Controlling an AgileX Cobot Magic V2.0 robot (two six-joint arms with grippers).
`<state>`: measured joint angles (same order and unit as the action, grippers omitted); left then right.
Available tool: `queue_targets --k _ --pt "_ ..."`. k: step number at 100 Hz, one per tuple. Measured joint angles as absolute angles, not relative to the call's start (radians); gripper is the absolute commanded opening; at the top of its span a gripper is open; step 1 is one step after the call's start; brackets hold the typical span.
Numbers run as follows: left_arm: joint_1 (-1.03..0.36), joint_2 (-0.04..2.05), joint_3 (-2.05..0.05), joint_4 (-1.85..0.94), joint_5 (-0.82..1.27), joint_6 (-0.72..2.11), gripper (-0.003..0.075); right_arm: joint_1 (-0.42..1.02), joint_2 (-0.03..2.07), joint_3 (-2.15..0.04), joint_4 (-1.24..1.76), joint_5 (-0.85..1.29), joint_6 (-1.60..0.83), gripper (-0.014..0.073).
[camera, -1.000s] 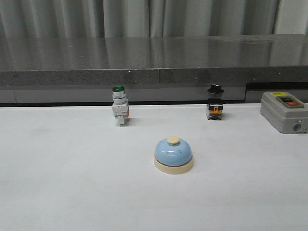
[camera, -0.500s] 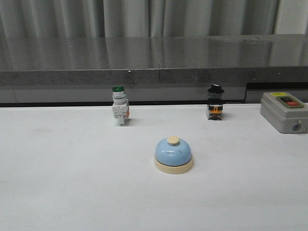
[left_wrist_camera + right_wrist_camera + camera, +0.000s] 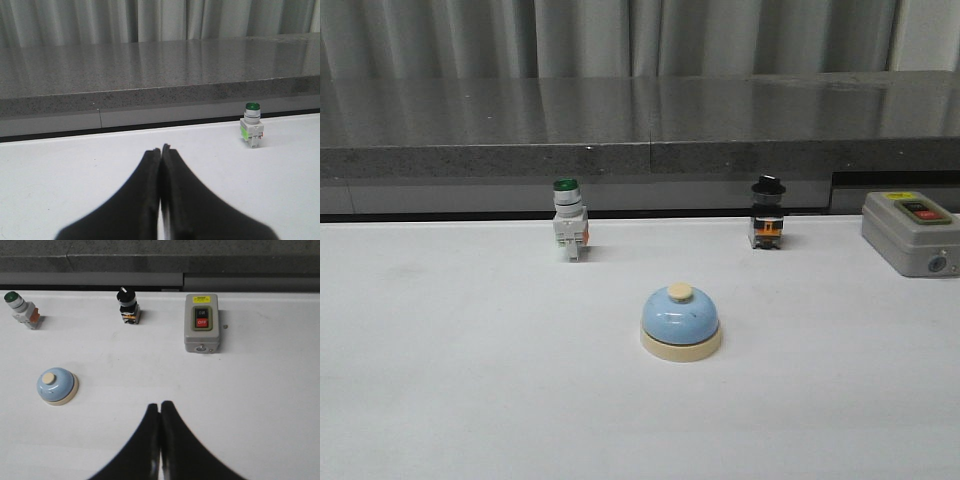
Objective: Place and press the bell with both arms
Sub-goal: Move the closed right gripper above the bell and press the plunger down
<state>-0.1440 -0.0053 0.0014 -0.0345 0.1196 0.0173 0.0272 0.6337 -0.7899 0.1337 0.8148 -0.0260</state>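
Looks like a robot test lab or workshop bench, not a home. Plain white table (image 3: 470, 400) set against a long grey speckled stone-like ledge (image 3: 640, 125), with pale pleated curtains (image 3: 620, 38) closing off the back. Laid out on the table like test pieces: a green-capped push-button switch (image 3: 569, 219), a black-knobbed selector switch (image 3: 767, 212), and a grey control box (image 3: 201, 322) with red and black buttons.

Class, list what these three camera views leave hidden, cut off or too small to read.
- Arms: absent from the front view; only each hand's closed fingertips show, left hand, right hand.
- Bell: outside the left wrist view.
- Grey box: clipped by the front view's right edge.
- Its yellow label: too small to read.
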Motion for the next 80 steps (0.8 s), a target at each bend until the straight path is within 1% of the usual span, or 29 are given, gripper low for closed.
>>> queue_targets --k 14,30,49,80 --pt "-0.144 -0.005 0.001 -0.035 0.120 0.017 -0.0020 0.027 0.741 -0.792 0.185 0.811 -0.032 -0.0069" --pt "-0.144 -0.005 0.001 -0.035 0.120 0.017 -0.0020 0.064 0.877 -0.796 0.227 0.808 -0.061 -0.0069" --pt "-0.144 -0.005 0.001 -0.035 0.120 0.017 -0.0020 0.156 1.075 -0.843 0.232 0.789 -0.069 -0.0069" --pt "-0.144 -0.005 0.001 -0.035 0.120 0.017 -0.0020 0.304 1.367 -1.009 0.236 0.761 -0.071 -0.0060"
